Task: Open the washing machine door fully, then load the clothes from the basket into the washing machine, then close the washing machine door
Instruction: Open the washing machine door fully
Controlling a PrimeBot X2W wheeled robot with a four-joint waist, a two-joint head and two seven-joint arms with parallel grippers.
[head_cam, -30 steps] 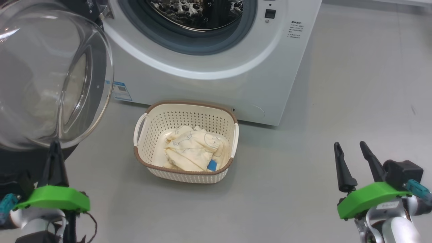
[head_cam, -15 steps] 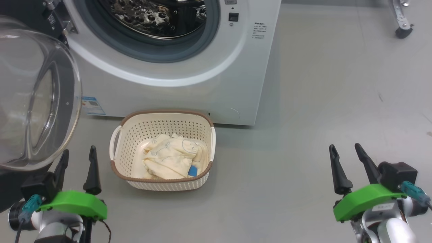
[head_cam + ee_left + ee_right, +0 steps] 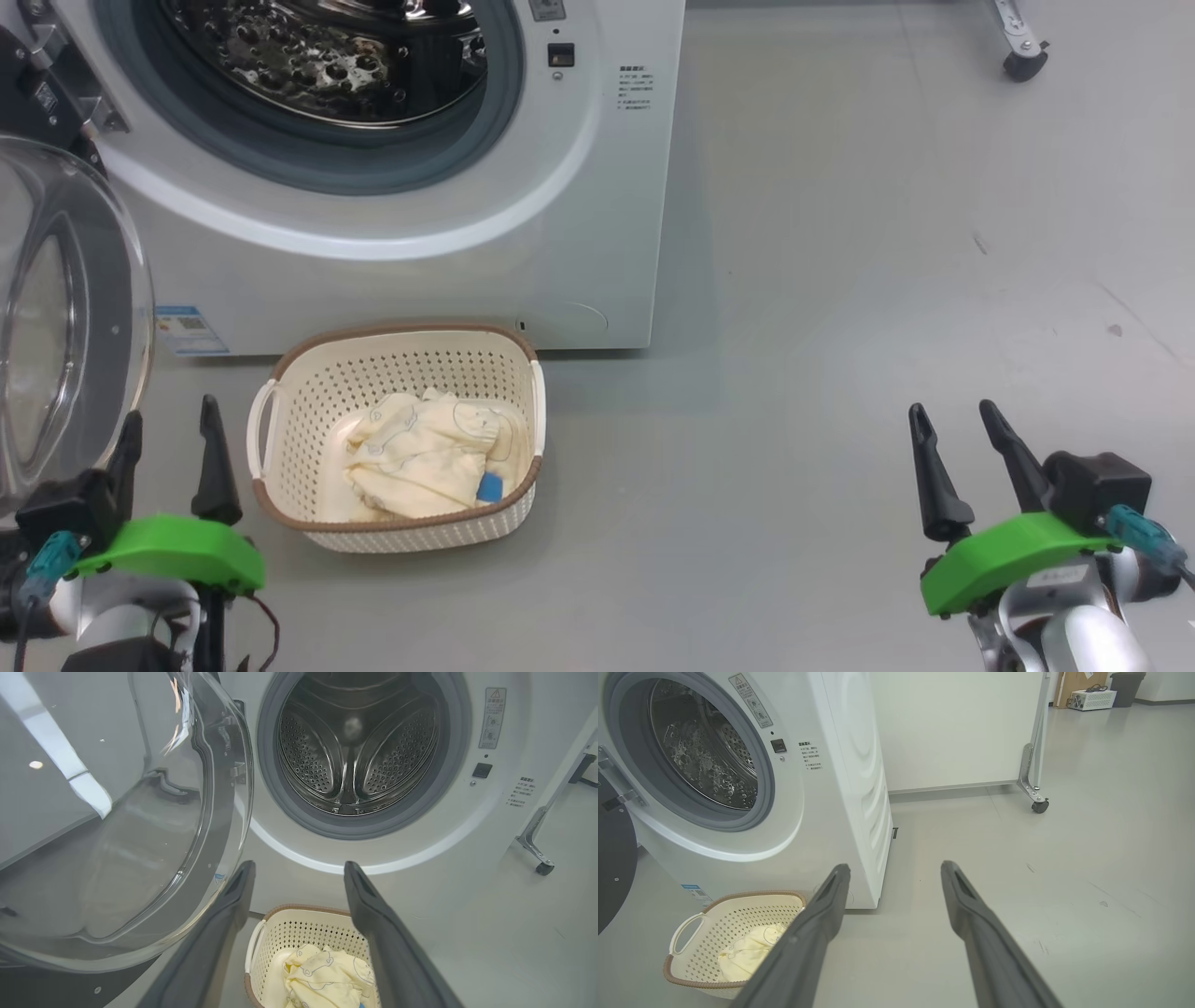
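Only illegible print on washing machine (image 3: 597, 233) sticker (image 3: 189, 329); left claw (image 3: 169, 413), right claw (image 3: 950, 409) spread, empty.

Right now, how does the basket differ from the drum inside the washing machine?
The basket is cream plastic with a brown rim; the drum is shiny steel. The basket sits on the floor and opens upward; the drum sits in the washing machine and opens forward. The basket holds the clothes; the drum looks empty. Both are dotted with small holes.
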